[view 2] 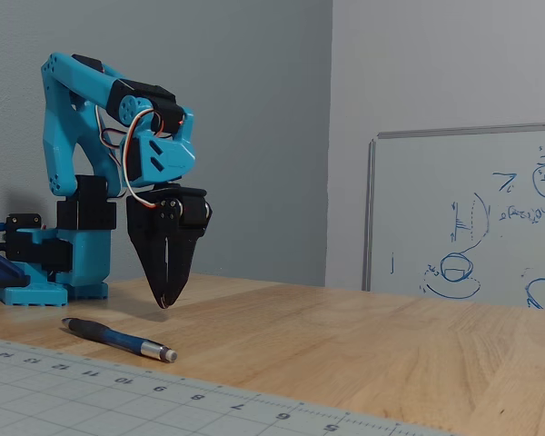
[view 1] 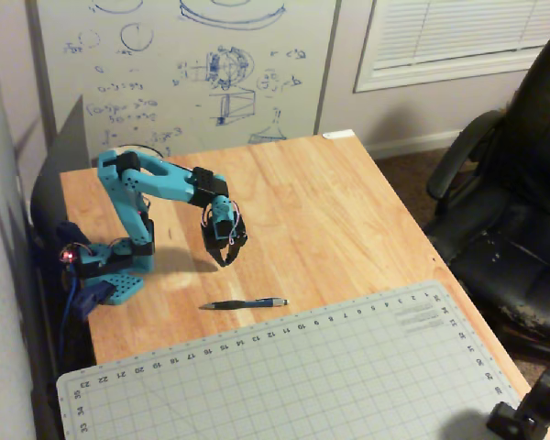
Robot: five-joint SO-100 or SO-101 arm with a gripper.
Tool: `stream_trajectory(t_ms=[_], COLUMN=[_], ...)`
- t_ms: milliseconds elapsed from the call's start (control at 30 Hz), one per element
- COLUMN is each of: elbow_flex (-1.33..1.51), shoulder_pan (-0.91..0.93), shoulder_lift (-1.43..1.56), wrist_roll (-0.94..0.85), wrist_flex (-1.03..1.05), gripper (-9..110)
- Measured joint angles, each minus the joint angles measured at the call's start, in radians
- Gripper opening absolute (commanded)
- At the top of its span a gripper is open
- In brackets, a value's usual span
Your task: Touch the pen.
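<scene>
Home-office vibes: a wooden surface [view 1: 348, 211] pushed up against a whiteboard [view 1: 183, 64] covered in blue marker doodles, window blinds [view 1: 458, 32] top right and a black office chair [view 1: 513, 211] parked at the right edge in the higher fixed view. A grey cutting mat [view 1: 302, 376] with ruler markings takes up the near part of the surface.

The pen [view 1: 243, 303] lies flat on the bare wood just past the mat's edge, roughly parallel to it, silvery end pointing right in that view. The blue arm [view 1: 133, 206] is folded over with the end effector [view 2: 166, 300] pointing down, clenched with nothing in it, tips hanging above the wood and a bit behind the pen.

I'd call this the approach stage, no contact yet. Next move probably needs a reach forward toward the mat plus a small drop so the tips meet the pen barrel without shoving it.
</scene>
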Motion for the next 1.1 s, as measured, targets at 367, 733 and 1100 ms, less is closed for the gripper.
stream_trajectory(t_ms=[367,733,1100], elbow_flex=[0.687,0.775,0.759], shoulder_pan=[-0.011,-0.011,-0.011], shoulder_lift=[1.026,1.330,1.327], wrist_roll=[0.238,0.250,0.250], wrist_flex=[0.189,0.202,0.137], gripper=[1,1,0])
